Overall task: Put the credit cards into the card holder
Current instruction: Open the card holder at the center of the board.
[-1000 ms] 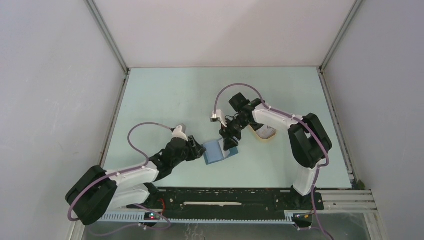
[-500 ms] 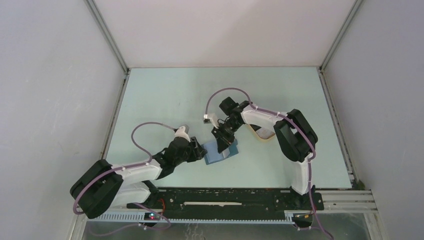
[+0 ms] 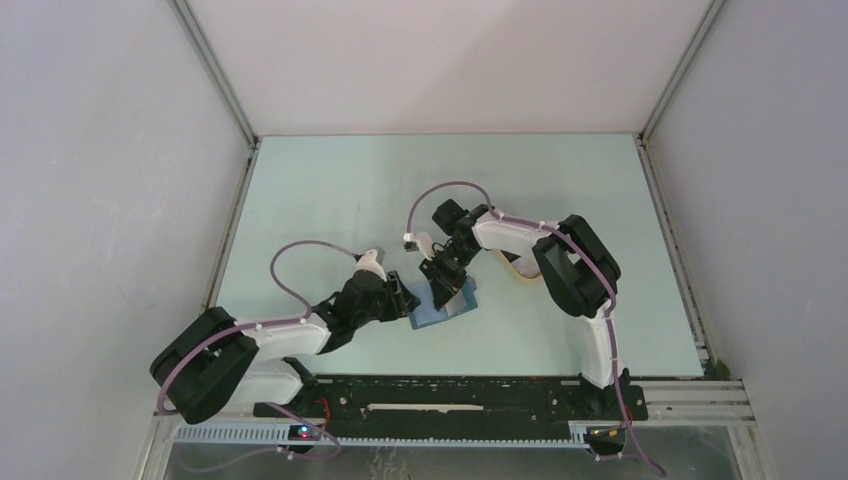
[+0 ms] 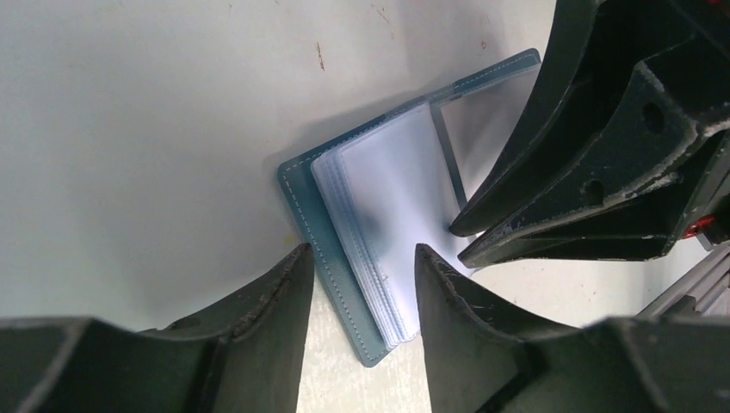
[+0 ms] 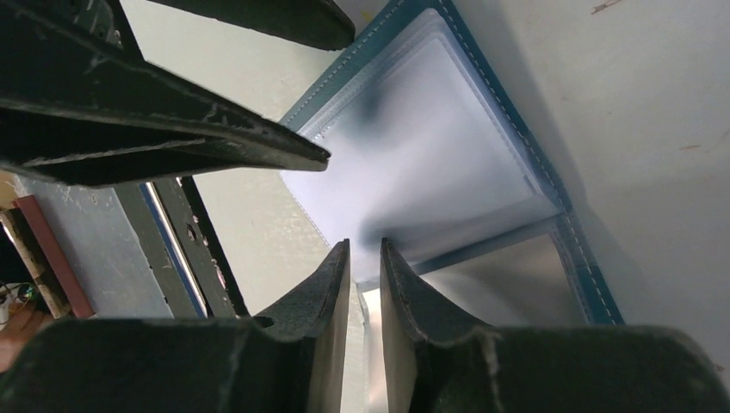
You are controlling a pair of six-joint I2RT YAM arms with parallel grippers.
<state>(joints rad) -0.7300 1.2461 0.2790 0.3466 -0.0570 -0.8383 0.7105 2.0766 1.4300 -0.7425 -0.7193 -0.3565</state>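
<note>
Left gripper (image 4: pixel 361 255): jaws about half open, astride the holder's near edge and holding nothing; we judge they steady it for loading.
Card holder (image 4: pixel 300 194): opened flat on the table (image 4: pixel 129 129), its cover edge between the left jaws.
Clear sleeves (image 5: pixel 439 146): fanned up, just ahead of the right jaws.
Right gripper (image 5: pixel 365 249): narrowed to a slit at the sleeves' free edge, probably to part a pocket. We cannot tell whether a leaf is pinched.
Credit cards: we see none at either jaws.

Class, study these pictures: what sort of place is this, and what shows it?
Probably a robotics lab test cell: a left arm and right arm bolted to a base rail, a pale-green table, and plain white panels enclosing it.
</note>
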